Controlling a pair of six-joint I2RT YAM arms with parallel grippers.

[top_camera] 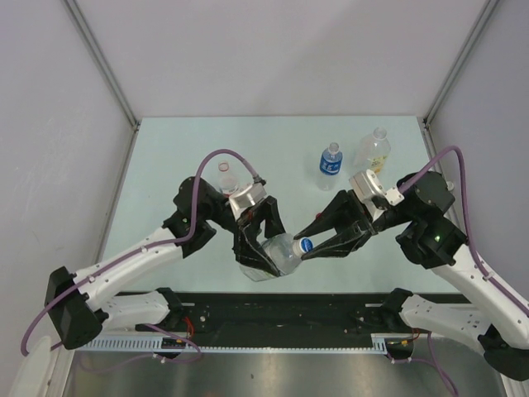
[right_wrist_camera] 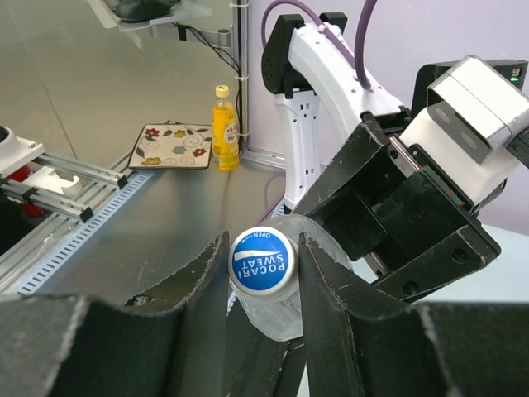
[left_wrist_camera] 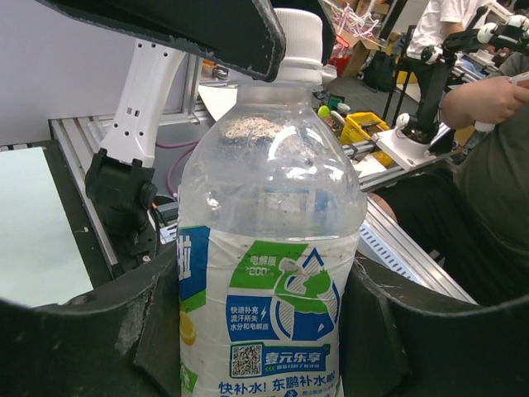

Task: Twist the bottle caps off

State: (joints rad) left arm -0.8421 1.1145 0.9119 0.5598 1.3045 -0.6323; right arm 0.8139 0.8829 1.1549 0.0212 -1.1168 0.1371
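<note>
A clear bottle (top_camera: 277,254) with a white, blue and green label (left_wrist_camera: 273,322) is held tilted above the near edge of the table, its neck pointing right. My left gripper (top_camera: 269,260) is shut on its body, one black finger (left_wrist_camera: 74,347) on each side of the label. The bottle's cap (right_wrist_camera: 262,261) has a blue top and pale sides (left_wrist_camera: 299,41). My right gripper (top_camera: 307,246) is shut on that cap, its fingers (right_wrist_camera: 331,289) pressing both sides. In the left wrist view one right finger (left_wrist_camera: 207,25) covers part of the cap.
Three more capped bottles stand upright at the back of the table: a blue-labelled one (top_camera: 331,161), a wider one with a yellowish label (top_camera: 374,151), and a clear one (top_camera: 227,176) just behind my left wrist. Grey walls (top_camera: 50,124) enclose the table on three sides.
</note>
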